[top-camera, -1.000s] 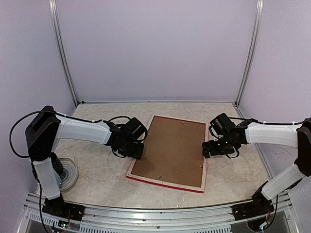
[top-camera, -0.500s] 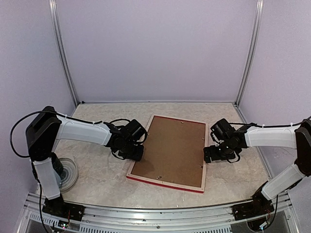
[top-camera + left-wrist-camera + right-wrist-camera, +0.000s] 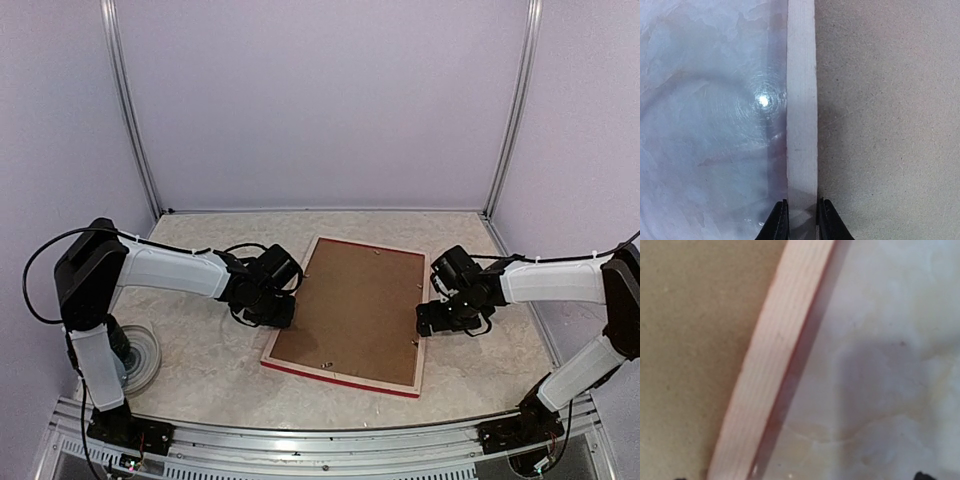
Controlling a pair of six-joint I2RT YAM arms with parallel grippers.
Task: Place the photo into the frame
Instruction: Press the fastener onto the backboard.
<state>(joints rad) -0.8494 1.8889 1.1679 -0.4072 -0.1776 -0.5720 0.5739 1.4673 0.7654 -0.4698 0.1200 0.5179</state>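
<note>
ITEM: the frame, large and rectangular. It lies flat near the middle of the table, back up, with pale bare wood on top and the red face showing only as a thin line along the edges.
FILLING: brown backing board, seated inside the rails. The photo is not visible in any view (whether it lies under the board cannot be told).
AXIS: the long side runs from about 1 o'clock at the far end to 7 o'clock at the near end in the top view. The short rails lie across, 9 to 3.
LEFT GRIPPER: at the frame's 9 o'clock rail, fingertips pressed to either side of the pale strip, pinching it.
RIGHT GRIPPER: at the 3 o'clock rail, spread wide. Its tips show only in the bottom corners of its wrist view, astride rail and bare table, holding nothing.
STEP, as judged: taking hold of one long rail, with only the left gripper closed.
NEXT MOVE CALLS FOR: the left fingers to open and let go of the rail gently so the thin frame does not twist or shed its board
</note>
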